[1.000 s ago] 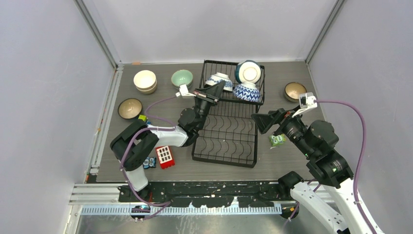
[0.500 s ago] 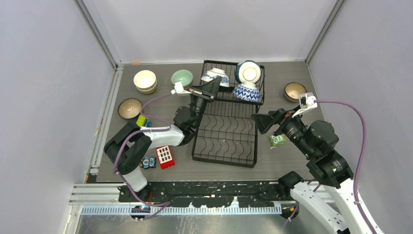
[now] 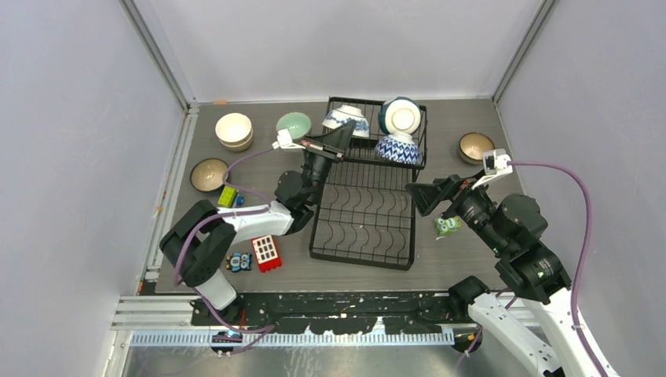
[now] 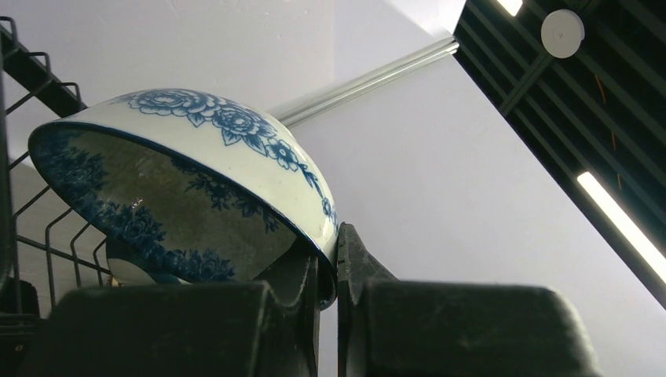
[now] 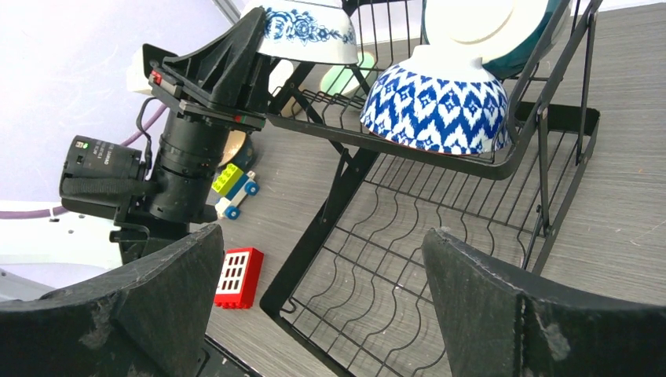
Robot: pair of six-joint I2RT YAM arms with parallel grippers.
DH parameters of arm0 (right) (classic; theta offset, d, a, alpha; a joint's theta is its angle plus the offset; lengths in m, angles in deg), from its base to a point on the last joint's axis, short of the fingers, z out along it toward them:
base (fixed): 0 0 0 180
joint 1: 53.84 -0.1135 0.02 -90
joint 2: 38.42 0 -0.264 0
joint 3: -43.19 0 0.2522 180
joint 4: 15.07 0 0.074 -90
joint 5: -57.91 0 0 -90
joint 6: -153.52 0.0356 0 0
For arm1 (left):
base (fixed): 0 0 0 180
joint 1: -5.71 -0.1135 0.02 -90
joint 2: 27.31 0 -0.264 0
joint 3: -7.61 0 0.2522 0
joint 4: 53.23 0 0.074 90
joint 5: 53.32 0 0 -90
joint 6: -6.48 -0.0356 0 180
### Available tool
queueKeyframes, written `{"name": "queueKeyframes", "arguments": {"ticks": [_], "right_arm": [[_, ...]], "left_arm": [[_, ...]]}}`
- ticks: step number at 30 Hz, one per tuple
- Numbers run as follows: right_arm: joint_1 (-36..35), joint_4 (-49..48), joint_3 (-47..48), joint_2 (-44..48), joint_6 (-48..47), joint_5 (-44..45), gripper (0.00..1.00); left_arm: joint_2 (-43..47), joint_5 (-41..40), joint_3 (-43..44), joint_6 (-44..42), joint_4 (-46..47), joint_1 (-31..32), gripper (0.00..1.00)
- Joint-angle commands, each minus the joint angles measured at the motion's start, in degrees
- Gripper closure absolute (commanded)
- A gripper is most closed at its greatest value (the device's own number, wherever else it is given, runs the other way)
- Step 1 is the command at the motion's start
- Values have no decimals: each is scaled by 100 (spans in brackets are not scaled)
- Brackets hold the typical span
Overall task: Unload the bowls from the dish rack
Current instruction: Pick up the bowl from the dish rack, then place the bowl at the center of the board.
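Currently, the left gripper (image 4: 328,267) is clamped on the rim of the floral blue-and-white bowl (image 4: 196,173), with one finger inside the rim and one outside. The bowl is tilted at the far left corner of the upper basket of the dish rack (image 3: 369,206). The zigzag-patterned bowl (image 3: 397,149) sits inverted in that basket, and the dark teal bowl (image 3: 400,115) stands on edge behind it. The right gripper (image 3: 416,198) is spread wide and holds nothing, just beside the rack's right edge.

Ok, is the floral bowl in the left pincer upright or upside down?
Upside down, tilted: the floral bowl opens downward, its rim pinched in the shut left pincer.
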Motion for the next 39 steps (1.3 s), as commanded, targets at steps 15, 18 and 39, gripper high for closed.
{"name": "queueKeyframes", "arguments": {"ticks": [15,18,39], "right_arm": [[-43,-224,744,-376,47,-327,0],[-44,-358,874,-488,169,-437,0],[-1378,1660,4193,-3460,-76,-921,5]], "left_arm": [[2809,1095,14,-1436,-2717,-40,100],[3560,1250,-63,-1953,-3859,-36,100],[5857,1970,904,-6036,-11190,-27,100]]}}
